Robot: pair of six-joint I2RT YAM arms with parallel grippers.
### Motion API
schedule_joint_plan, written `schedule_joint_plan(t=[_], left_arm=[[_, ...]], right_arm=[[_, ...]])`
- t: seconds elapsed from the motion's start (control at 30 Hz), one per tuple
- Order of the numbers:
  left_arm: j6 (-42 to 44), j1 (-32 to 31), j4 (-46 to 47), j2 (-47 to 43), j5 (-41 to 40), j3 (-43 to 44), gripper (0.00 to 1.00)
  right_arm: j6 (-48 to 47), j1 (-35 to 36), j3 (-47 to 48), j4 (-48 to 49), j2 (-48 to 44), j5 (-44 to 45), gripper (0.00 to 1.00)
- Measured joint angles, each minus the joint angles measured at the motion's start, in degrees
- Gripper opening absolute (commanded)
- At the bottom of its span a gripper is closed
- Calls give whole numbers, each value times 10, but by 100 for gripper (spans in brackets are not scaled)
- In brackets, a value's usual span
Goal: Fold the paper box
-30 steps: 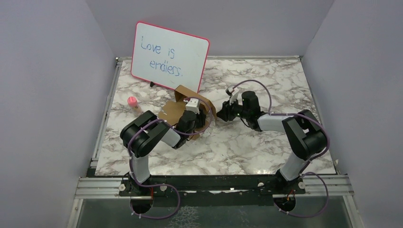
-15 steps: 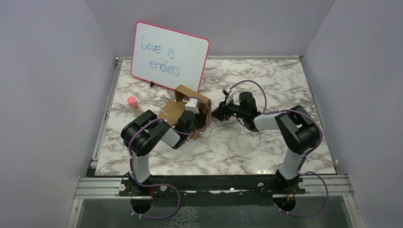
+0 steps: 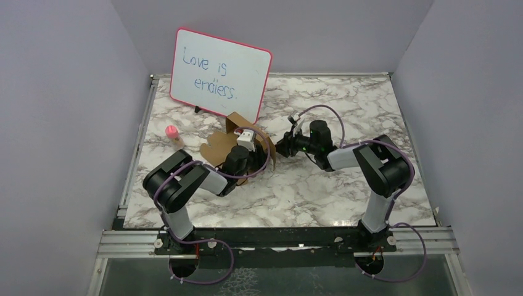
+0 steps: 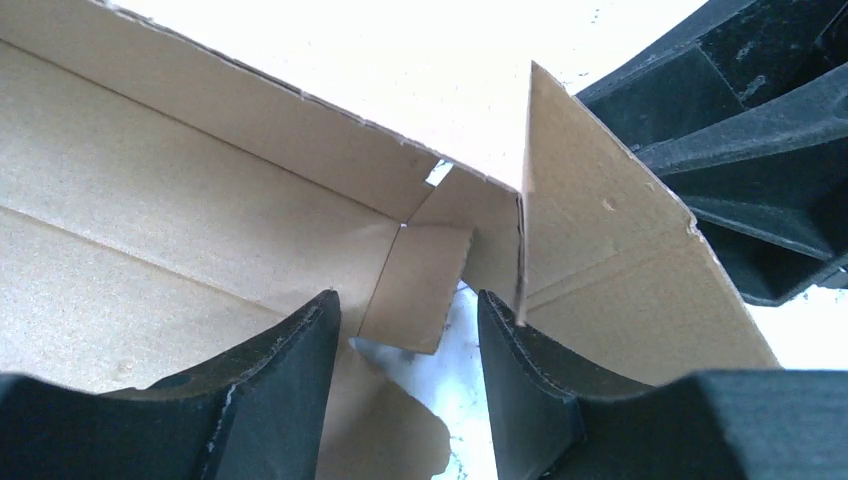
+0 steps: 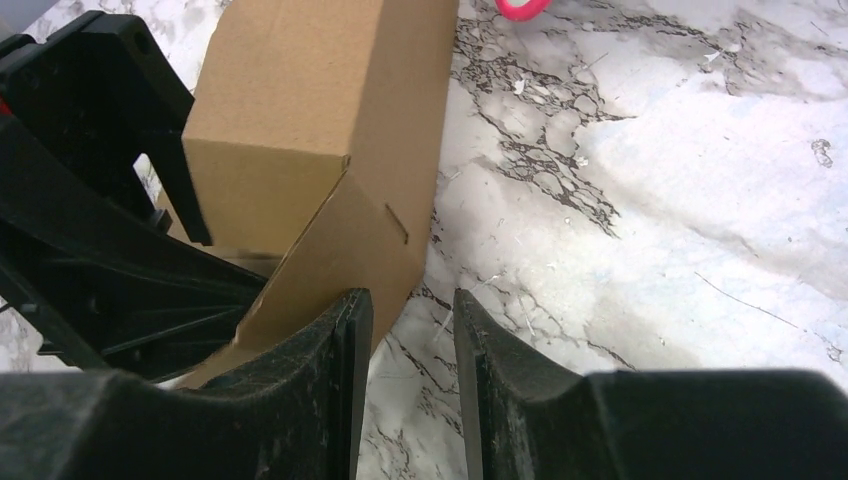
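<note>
Now my left fingers [image 4: 270, 400] have spread, empty, inside the box [image 4: 180, 190], and its end flap [image 5: 340, 250] sits just ahead-left of my right fingers [image 5: 300, 400], parted and empty too.

Paper box [image 3: 216, 147] between left gripper [image 4: 408, 305] and right gripper [image 5: 412, 300], whiteboard [image 3: 219, 74] behind it, small cylinder [image 3: 171, 131] to its left

Robot lab cell, lavender walls [image 3: 55, 123], marble table [image 3: 296, 191]
</note>
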Motion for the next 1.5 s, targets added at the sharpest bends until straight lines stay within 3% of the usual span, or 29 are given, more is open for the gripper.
schedule_joint_plan(t=[0.73,1.0,1.17,1.5], left_arm=[[-44,33,-134,-156,21,-74,61],[-42,45,-145,-147,28,-78,37],[-40,49,-136,-134,43,-75,27],[-56,48,-127,-119,96,-68,26]], right_arm=[[13,21,-59,12,-4,-15,42],[12,48,-52,14,-4,-17,45],[8,64,-37,27,-3,-12,45],[16,74,-37,65,9,34,45]])
